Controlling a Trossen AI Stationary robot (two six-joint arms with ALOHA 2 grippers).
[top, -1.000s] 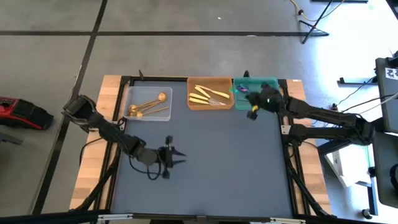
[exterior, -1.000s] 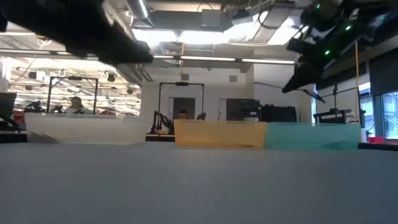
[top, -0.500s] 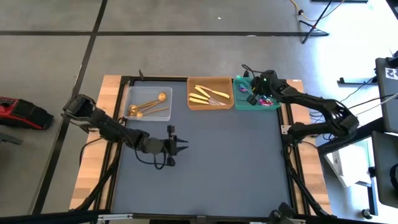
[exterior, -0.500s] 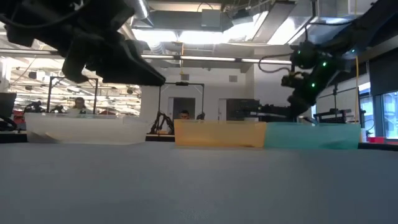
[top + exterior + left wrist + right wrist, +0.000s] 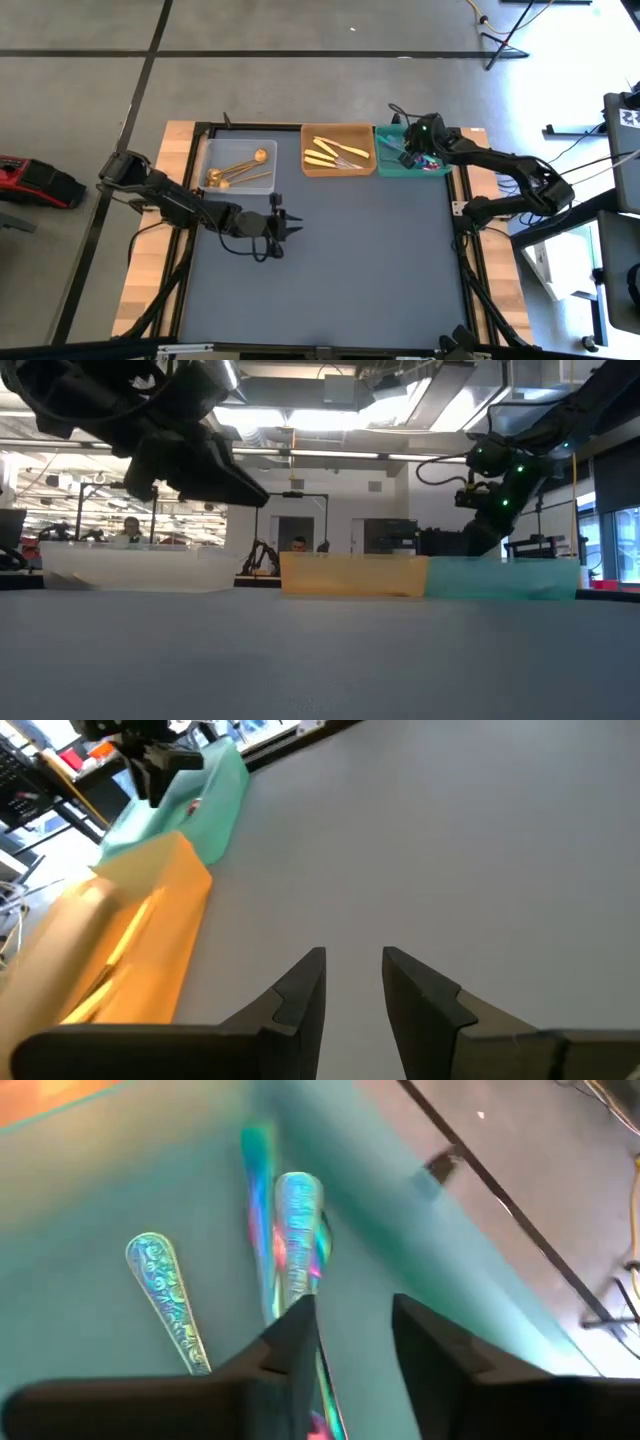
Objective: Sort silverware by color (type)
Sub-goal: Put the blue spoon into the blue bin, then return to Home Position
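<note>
The silverware lies in three trays at the table's far edge. Copper-gold spoons point(image 5: 236, 174) lie in the clear tray point(image 5: 212, 150), pale yellow knives point(image 5: 334, 152) in the orange tray point(image 5: 310, 168), and iridescent spoons point(image 5: 296, 1220) flat on the floor of the teal tray point(image 5: 384, 168). My right gripper point(image 5: 405, 152) hangs low over the teal tray, open, its fingers point(image 5: 290, 1335) just above the spoons with nothing between them. My left gripper point(image 5: 290, 224) is open and empty above the bare mat in front of the clear tray.
The dark mat point(image 5: 360, 260) spreads in front of the trays, with wooden strips along its left and right sides. In the low view the three trays point(image 5: 350, 575) stand side by side along the far edge. People show in the room beyond the table.
My right gripper has gone from above the mat just in front of the teal tray toward the far edge and down into that tray. My left gripper has gone a little toward the far edge and the right, staying open.
</note>
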